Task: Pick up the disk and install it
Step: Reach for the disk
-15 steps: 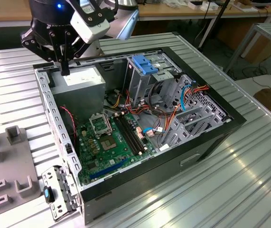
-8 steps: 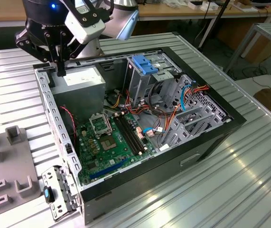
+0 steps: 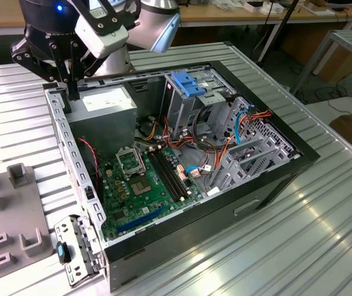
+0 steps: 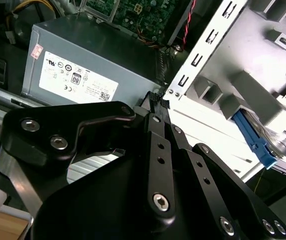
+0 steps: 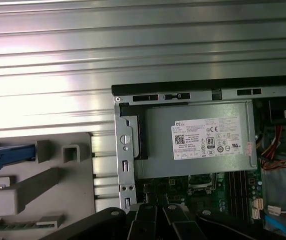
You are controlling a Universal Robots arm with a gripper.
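Note:
The disk lies in the grey fixture [image 5: 47,175] beside the computer case. Its blue side rail [image 5: 7,155] reaches in from the picture's edge in the first wrist view. In the second wrist view the blue rail [image 4: 254,139] shows again, with a strip of pale metal next to it. My gripper [image 3: 73,92] hangs over the case's back corner at the exterior view's left, above the power supply [image 3: 105,105]. Its black fingers [image 4: 157,107] are shut with nothing between them. The gripper is well apart from the disk.
The open computer case [image 3: 274,179] lies on a ribbed metal table [image 3: 323,246], showing a green motherboard [image 3: 145,185], cables and a drive cage with a blue latch plate [image 3: 188,83]. The grey power supply with a white sticker [image 5: 205,137] sits under the gripper.

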